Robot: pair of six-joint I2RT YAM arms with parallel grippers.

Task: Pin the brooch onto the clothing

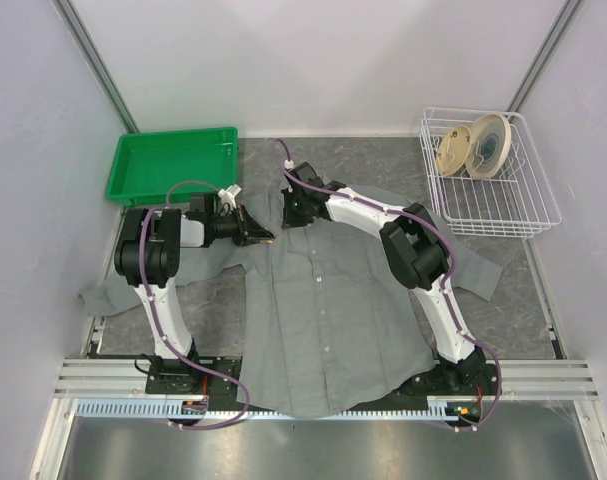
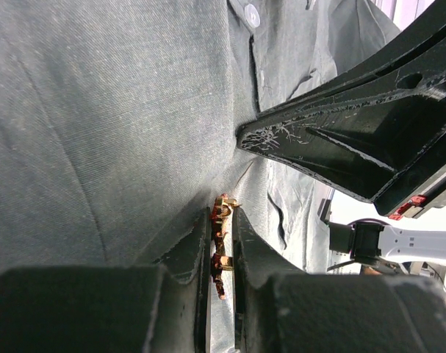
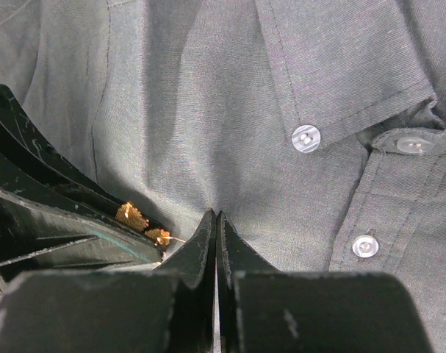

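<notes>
The grey shirt (image 1: pixel 323 310) lies spread flat on the table, collar at the far end. My left gripper (image 1: pixel 255 234) is over the shirt's left shoulder, shut on the small orange-red and gold brooch (image 2: pixel 221 246), which is held edge-on between the jaws (image 2: pixel 221 213) with its tip against the cloth (image 2: pixel 98 132). My right gripper (image 1: pixel 291 210) is close to its right, near the collar, shut on a pinched fold of shirt (image 3: pixel 216 215). The right wrist view shows the brooch (image 3: pixel 133 216) in the left fingers (image 3: pixel 54 235), beside the collar buttons (image 3: pixel 306 138). The right fingers (image 2: pixel 340 140) are just to the right of the brooch.
A green tray (image 1: pixel 173 165) stands at the back left, just behind the left arm. A white wire basket (image 1: pixel 523 200) holding round plates stands at the back right. Grey walls close in both sides. The shirt's sleeves reach out to the left and right.
</notes>
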